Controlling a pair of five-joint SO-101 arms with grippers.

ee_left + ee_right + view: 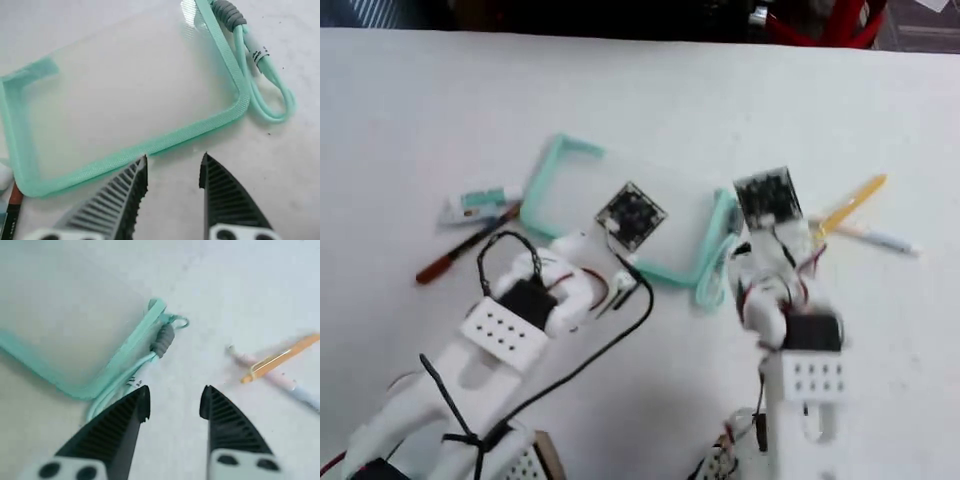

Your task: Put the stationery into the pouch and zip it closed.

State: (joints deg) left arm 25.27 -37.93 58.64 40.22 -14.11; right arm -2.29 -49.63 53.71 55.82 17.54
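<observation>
A clear pouch with a mint-green border (pixel 570 190) lies flat mid-table, its mint wrist strap (pixel 712 280) trailing off one end. My left gripper (pixel 620 255) is open just above the pouch's near long edge (pixel 165 142), with nothing between its fingertips (pixel 174 160). My right gripper (pixel 763 215) is open over bare table beside the strap (pixel 125 377) and its grey bead (pixel 162 340); nothing sits between its fingertips (pixel 175 390). A yellow pen (pixel 850 205) (pixel 280 357) and a pale pen (pixel 880 240) lie to the right. A red-brown pen (pixel 460 250) and a white-teal eraser (pixel 475 203) lie to the left.
Black cables (pixel 610 340) loop across the table near the left arm. The white table (pixel 640 100) has open surface behind the pouch. Dark clutter lines the far edge (pixel 800 20).
</observation>
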